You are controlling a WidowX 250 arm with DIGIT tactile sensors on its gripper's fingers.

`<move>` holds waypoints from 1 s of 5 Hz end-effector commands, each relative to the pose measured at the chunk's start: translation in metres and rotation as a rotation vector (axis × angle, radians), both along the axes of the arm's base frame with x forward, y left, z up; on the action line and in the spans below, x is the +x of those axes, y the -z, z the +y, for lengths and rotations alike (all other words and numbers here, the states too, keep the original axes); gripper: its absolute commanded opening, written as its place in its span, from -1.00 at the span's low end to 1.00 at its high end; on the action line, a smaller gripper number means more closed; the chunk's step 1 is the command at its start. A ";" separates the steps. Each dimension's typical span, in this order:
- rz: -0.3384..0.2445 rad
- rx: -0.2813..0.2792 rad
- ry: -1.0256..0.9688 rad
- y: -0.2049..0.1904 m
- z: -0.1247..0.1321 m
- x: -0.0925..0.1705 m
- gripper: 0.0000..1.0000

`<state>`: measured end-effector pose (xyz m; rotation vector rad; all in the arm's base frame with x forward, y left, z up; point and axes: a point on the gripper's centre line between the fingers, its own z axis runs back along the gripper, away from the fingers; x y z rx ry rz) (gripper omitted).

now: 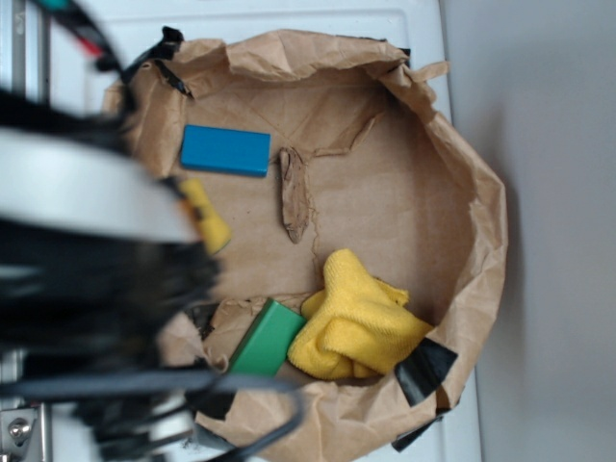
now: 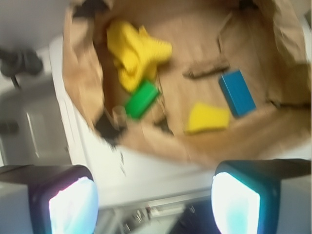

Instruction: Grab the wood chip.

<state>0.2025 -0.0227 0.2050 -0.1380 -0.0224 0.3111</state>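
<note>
Rough tapered wood chip (image 1: 294,193) beside smooth blue block (image 1: 225,150)

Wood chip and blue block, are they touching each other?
Apart. The exterior view shows a strip of brown paper between the wood chip and the blue block.

The wood chip (image 1: 293,193) is dull brown, close to the tan of the crumpled paper (image 1: 404,192) beneath; the block (image 1: 225,150) beside it is bright blue, another block (image 1: 266,339) green, the cloth (image 1: 361,318) yellow, and a wedge (image 2: 207,118) yellow too
</note>
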 end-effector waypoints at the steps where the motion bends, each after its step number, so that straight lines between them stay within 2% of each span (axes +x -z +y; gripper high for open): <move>1: -0.042 0.000 -0.018 -0.011 0.006 0.005 1.00; 2: -0.042 0.000 -0.018 -0.011 0.006 0.005 1.00; 3: -0.104 -0.124 -0.267 0.005 0.013 0.030 1.00; 4: -0.122 -0.048 -0.513 0.028 0.029 0.055 1.00; 5: -0.048 0.120 -0.748 0.042 0.052 0.051 1.00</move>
